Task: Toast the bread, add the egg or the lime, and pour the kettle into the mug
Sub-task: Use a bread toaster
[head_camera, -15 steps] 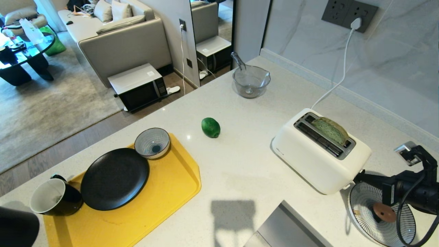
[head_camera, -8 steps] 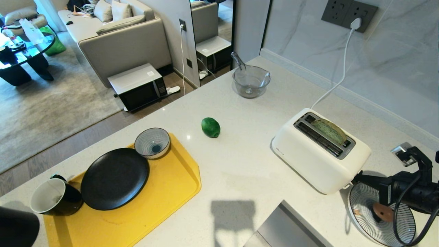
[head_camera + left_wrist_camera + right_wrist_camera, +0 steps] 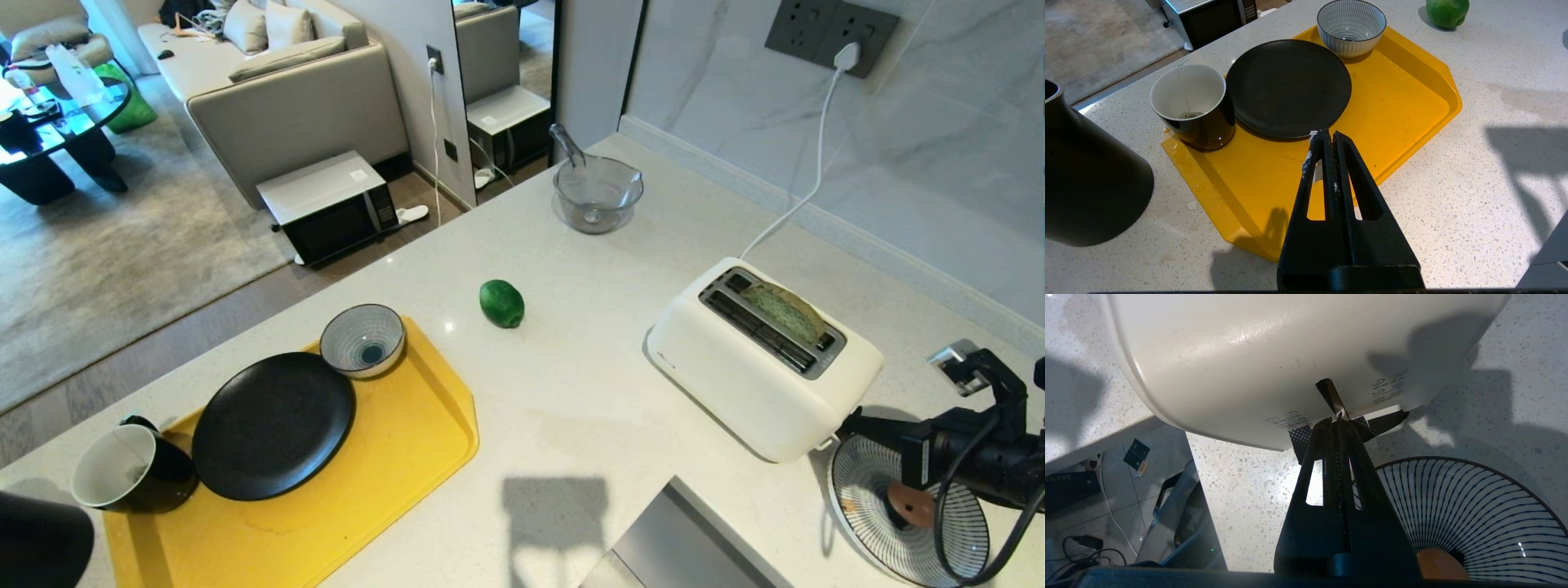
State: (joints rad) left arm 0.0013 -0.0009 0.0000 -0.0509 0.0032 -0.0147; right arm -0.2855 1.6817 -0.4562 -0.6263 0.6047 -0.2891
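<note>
The bread [image 3: 785, 312] sits low in the back slot of the white toaster [image 3: 751, 367]. At the toaster's near end my right gripper [image 3: 1337, 421] is shut, its tips against the black lever [image 3: 1386, 421]. The egg [image 3: 910, 505] lies on a striped plate [image 3: 865, 482] under that arm. The lime [image 3: 501, 303] rests on the counter, mid-left. My left gripper [image 3: 1329, 136] hangs shut and empty over the yellow tray [image 3: 1412, 102]. The mug [image 3: 1188, 106] stands at the tray's corner, with the black kettle [image 3: 1086, 175] beside it.
On the tray are a black plate [image 3: 273, 425] and a striped bowl [image 3: 363, 339]. A glass bowl [image 3: 596, 192] stands at the counter's far end. The toaster's cable [image 3: 804, 188] runs to a wall socket. A grey panel [image 3: 678, 547] juts in at the counter's near edge.
The bread has sunk lower into the toaster slot. My right gripper has dipped slightly at the toaster's end. The left arm has not moved.
</note>
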